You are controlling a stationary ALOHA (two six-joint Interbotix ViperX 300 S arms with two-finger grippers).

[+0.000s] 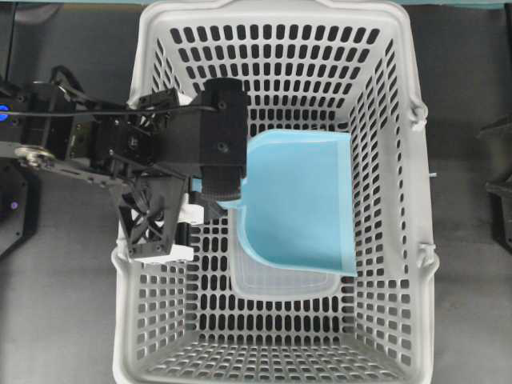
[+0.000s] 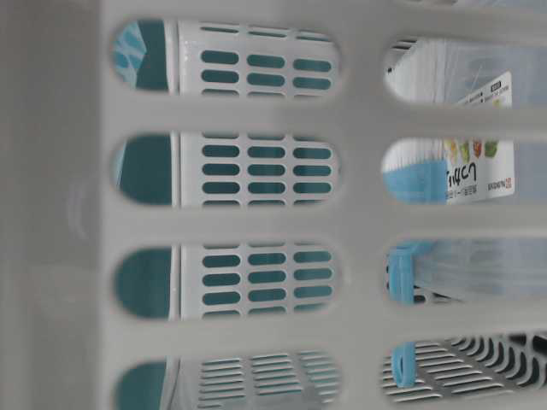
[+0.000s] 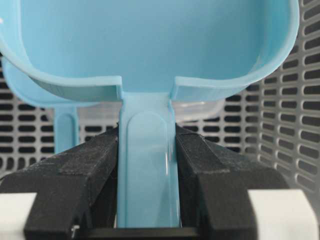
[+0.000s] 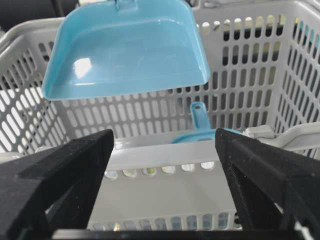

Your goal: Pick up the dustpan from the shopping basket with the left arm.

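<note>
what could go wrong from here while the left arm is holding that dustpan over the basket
1. The left end effector pinches only the thin handle of the dustpan, so the wide pan could swivel or slip out.
2. The pan hangs inside the shopping basket; lifting at an angle might catch its edge on the slotted wall or rim.
3. A second light blue piece lies below; a dropped pan would land on it.

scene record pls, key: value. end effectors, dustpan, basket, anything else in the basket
left end effector: shut on the handle of the light blue plastic dustpan
dustpan state: lifted clear of the basket floor, pan held out over the basket interior
right end effector: open, empty, outside the basket wall
large light grey slotted plastic shopping basket: on the table
other contents: a second light blue handle with a hole, and a clear plastic container under the dustpan
</note>
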